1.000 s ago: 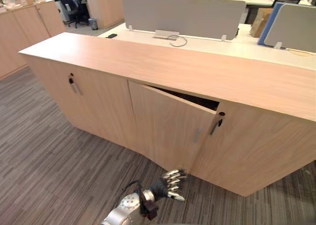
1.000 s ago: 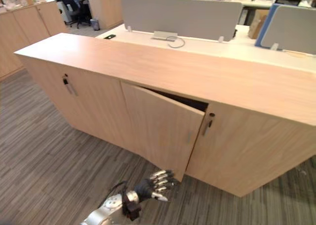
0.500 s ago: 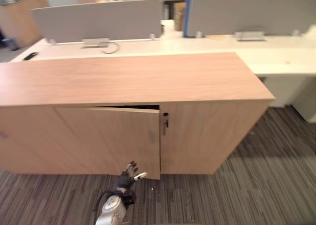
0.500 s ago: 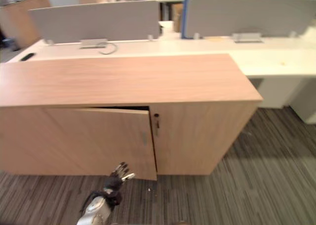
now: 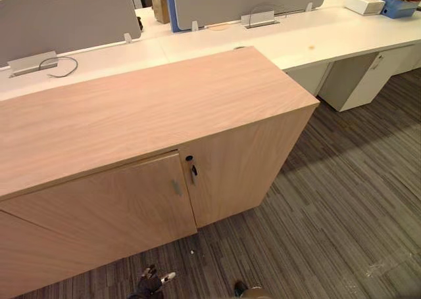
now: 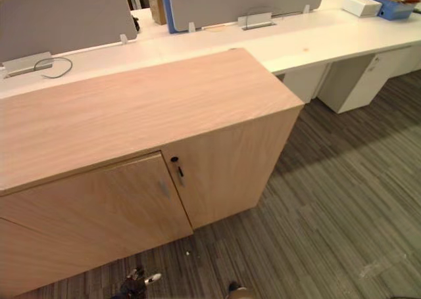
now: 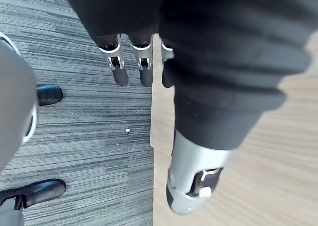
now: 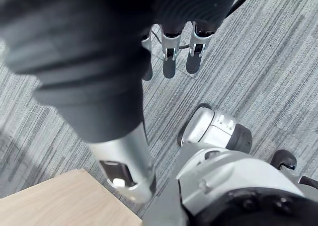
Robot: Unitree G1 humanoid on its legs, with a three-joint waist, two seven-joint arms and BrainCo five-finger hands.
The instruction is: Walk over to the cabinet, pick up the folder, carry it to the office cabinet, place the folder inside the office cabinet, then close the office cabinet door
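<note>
Folder: in neither hand; judged to be inside the office cabinet (image 5: 151,108), behind the door (image 5: 112,213). This cannot be confirmed.
Door: lower left of the frame, long axis running left to right. It looks shut or all but shut, with a thin dark line along its top edge.
Fittings: the handle (image 5: 176,187) and lock (image 5: 191,171) are at the door's right edge.
Left hand (image 5: 150,287): bottom centre-left, below the door; fingers (image 7: 119,67) straight, holding nothing.
Right hand (image 8: 169,62): fingers straight and empty, over the carpet (image 5: 329,200).
Writing: none legible.
</note>
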